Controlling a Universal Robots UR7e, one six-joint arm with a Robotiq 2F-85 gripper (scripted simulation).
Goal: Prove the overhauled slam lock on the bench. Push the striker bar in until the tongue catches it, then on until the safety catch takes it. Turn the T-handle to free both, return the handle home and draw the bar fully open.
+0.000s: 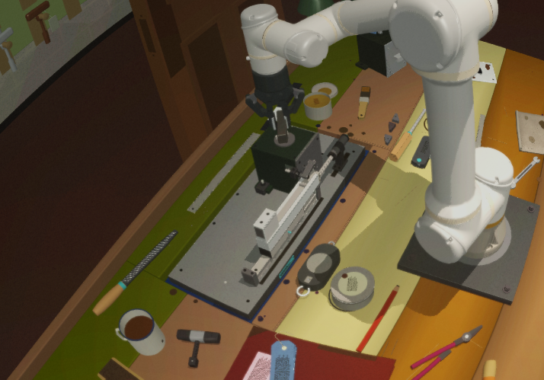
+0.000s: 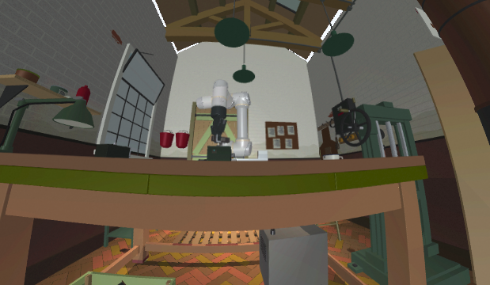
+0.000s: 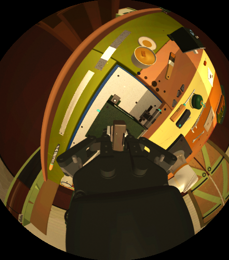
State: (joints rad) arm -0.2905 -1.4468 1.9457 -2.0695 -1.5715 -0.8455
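The T-handle [image 1: 281, 126] [image 3: 118, 135], a brown bar on a round hub, stands on top of the dark lock case [image 1: 281, 158] [image 2: 219, 152] and is gripped by my closed gripper [image 1: 277, 119] [image 3: 117, 140] [image 2: 216, 136] from straight above. The pale striker bar [image 1: 290, 207] runs along its rail on the grey base plate [image 1: 246, 235], its far end reaching in at the lock case. A spring rod and dark buffer [image 1: 336, 152] [image 3: 149, 115] sit beside the case at the far end.
The raised wooden bench edge [image 1: 145, 218] runs close along the left of the plate, with a steel rule [image 1: 224, 171] beside it. A tin [image 1: 317, 105] [image 3: 145, 57] and its lid stand just behind the lock. A tape case [image 1: 318, 264], round tin [image 1: 352, 284] and file [image 1: 136, 270] lie around the near end.
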